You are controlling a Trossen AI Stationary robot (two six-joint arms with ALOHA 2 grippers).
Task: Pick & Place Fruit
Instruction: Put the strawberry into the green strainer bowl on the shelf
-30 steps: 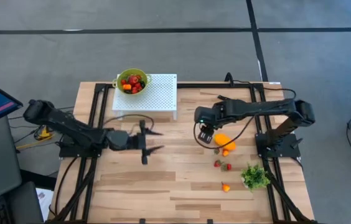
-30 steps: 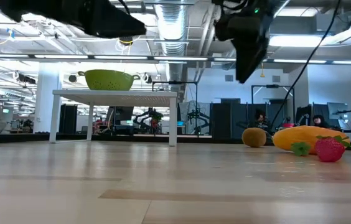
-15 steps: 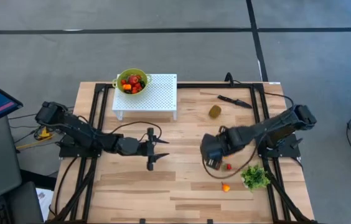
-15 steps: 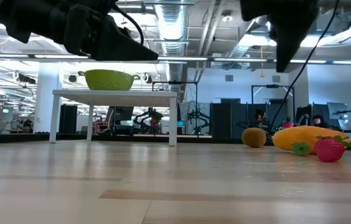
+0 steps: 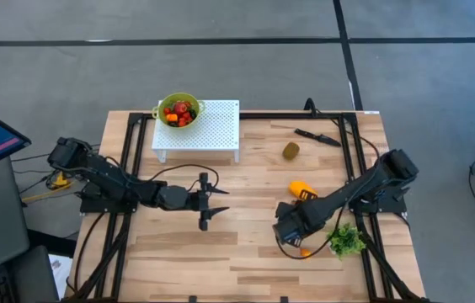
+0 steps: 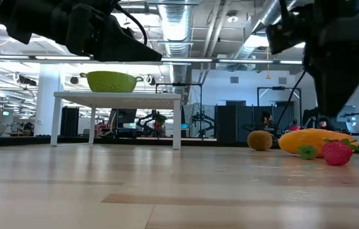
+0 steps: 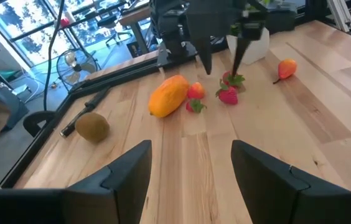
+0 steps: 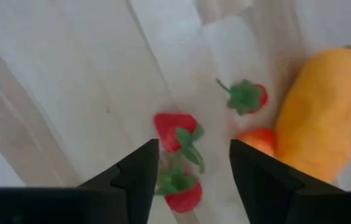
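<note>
- Fruit (image 5: pixel 178 112) already fills the green bowl (image 5: pixel 163 102) on the white stand (image 5: pixel 217 130), at eleven o'clock.
- Left gripper (image 5: pixel 203 202) waits mid-table, fingers spread, empty.
- Right gripper (image 5: pixel 287 231) hovers open over strawberries (image 8: pixel 174 133) at four o'clock.
- Mango (image 5: pixel 302 189), kiwi (image 5: pixel 291 151) and berries look left to move.

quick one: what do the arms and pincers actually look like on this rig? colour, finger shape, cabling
Both arms are dark, near-black, jointed segments with rounded joint housings. Each carries a loose black cable along it. The left pincer has two slim dark fingers; up close they are matte black, flat-faced, angular wedges. The right pincer shows the same blocky black fingers. No markings visible.
</note>
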